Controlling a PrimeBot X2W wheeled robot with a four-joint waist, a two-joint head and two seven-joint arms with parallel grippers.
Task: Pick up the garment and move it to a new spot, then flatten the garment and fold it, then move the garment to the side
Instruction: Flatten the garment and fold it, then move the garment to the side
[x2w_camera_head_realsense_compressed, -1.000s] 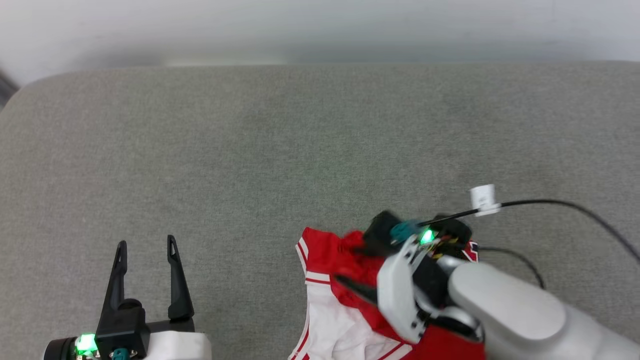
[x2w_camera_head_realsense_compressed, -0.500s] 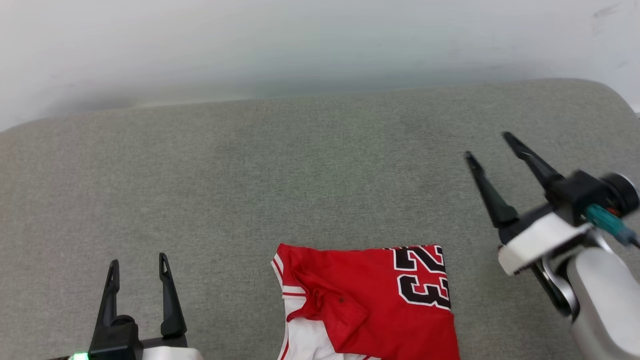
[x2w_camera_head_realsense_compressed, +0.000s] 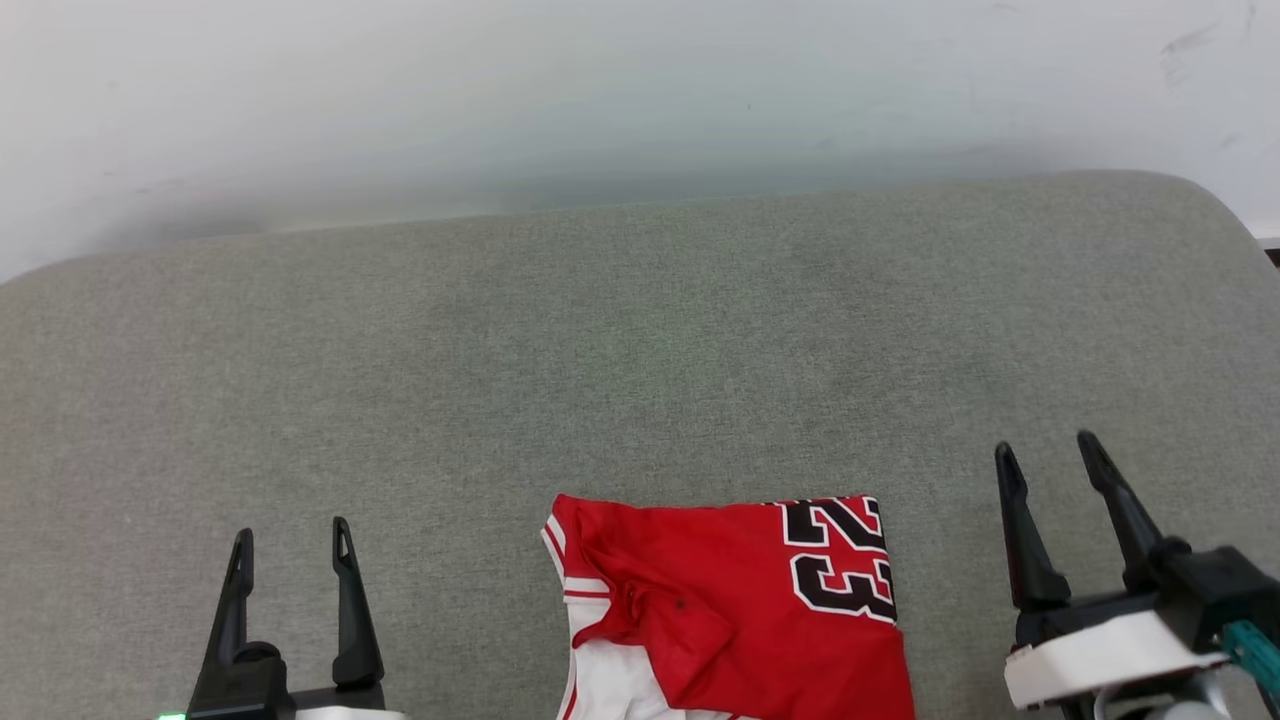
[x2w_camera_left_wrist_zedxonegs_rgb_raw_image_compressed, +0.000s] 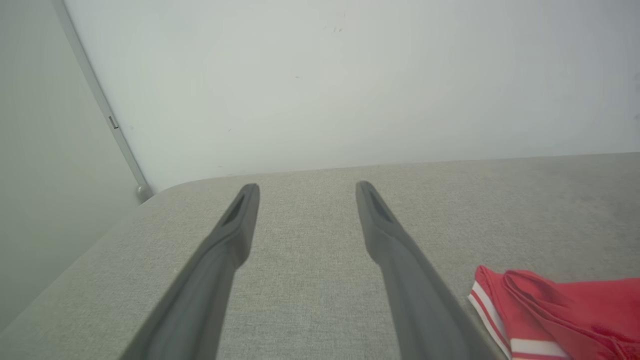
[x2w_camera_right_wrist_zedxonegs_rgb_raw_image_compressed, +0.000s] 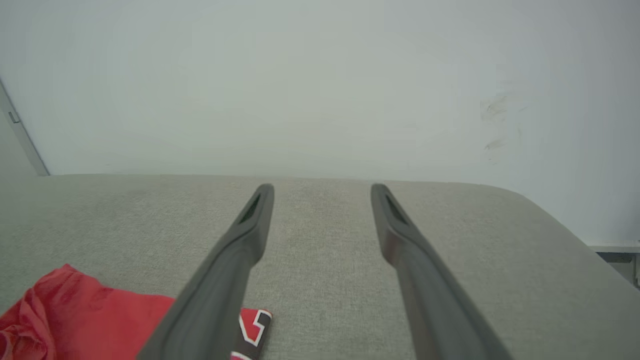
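Head view: the garment (x2w_camera_head_realsense_compressed: 730, 610) lies folded on the grey worktop (x2w_camera_head_realsense_compressed: 600, 350) at the near middle, running off the bottom edge, so we cannot tell its long axis. Its far edge runs straight from left to right, with the black number at the far right corner. It rests between the left claw (x2w_camera_head_realsense_compressed: 292, 530) and the right claw (x2w_camera_head_realsense_compressed: 1045, 445). Both claws stand open and empty with fingers pointing away from the robot, and neither touches the cloth. The right claw is the nearer, just beside the numbered edge, and the left is well apart. We judge that the remaining move to the side falls most readily to the right arm, reaching inward to its left. Left wrist view: the left claw (x2w_camera_left_wrist_zedxonegs_rgb_raw_image_compressed: 306, 186) is spread over bare worktop, and the striped red edge of the garment (x2w_camera_left_wrist_zedxonegs_rgb_raw_image_compressed: 565, 310) lies to the lower right of its fingers. Right wrist view: the right claw (x2w_camera_right_wrist_zedxonegs_rgb_raw_image_compressed: 322, 187) is likewise spread, and the garment (x2w_camera_right_wrist_zedxonegs_rgb_raw_image_compressed: 75, 305) lies to the lower left, partly behind one finger. Compared with one second ago, the right claw no longer sits on rumpled red fabric; it has released, lifted off and drawn back to the right. The fold now lies flat, the left claw is unchanged, and the camera itself has shifted.
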